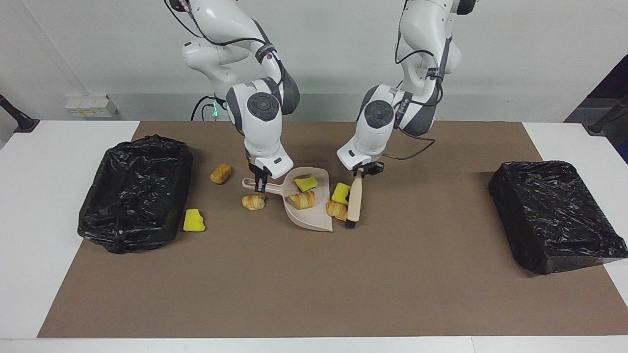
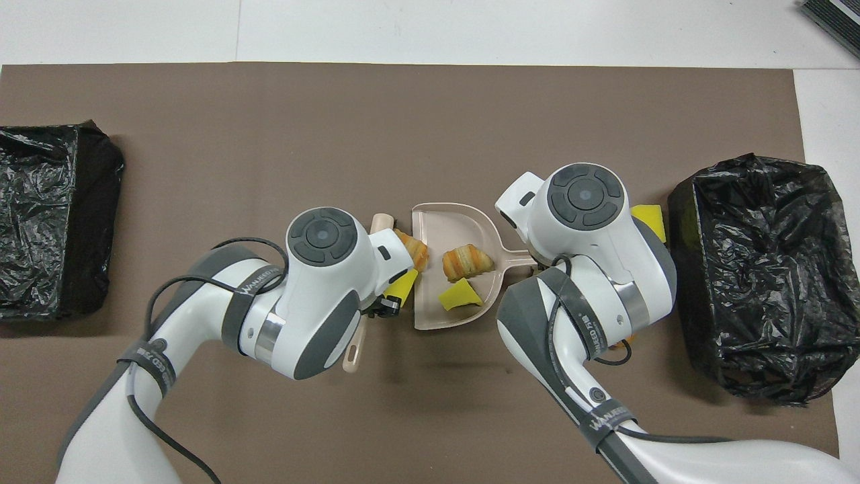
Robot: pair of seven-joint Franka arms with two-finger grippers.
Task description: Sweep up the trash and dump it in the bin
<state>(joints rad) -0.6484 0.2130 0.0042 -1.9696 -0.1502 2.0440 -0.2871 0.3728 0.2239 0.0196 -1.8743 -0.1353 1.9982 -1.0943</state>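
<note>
My right gripper (image 1: 259, 185) is shut on the handle of the beige dustpan (image 1: 314, 220), which is tilted, its lip on the brown mat and its handle held up. Inside it sit a yellow sponge chunk (image 1: 305, 184) and a croissant piece (image 1: 301, 199). The left gripper (image 1: 361, 171) is shut on the brush (image 1: 354, 198), bristles down on the mat. The brush presses a second sponge chunk (image 1: 340, 192) and croissant piece (image 1: 336, 210) against the pan's open edge. From overhead, that croissant (image 2: 411, 247) lies on the lip of the dustpan (image 2: 437, 222), and the right gripper is hidden under its wrist.
Loose trash lies toward the right arm's end: a croissant piece (image 1: 253, 201) beside the pan's handle, a brown bread piece (image 1: 221, 173) and a yellow sponge (image 1: 194, 220) by the black-lined bin (image 1: 135, 191). Another black-lined bin (image 1: 557, 215) stands at the left arm's end.
</note>
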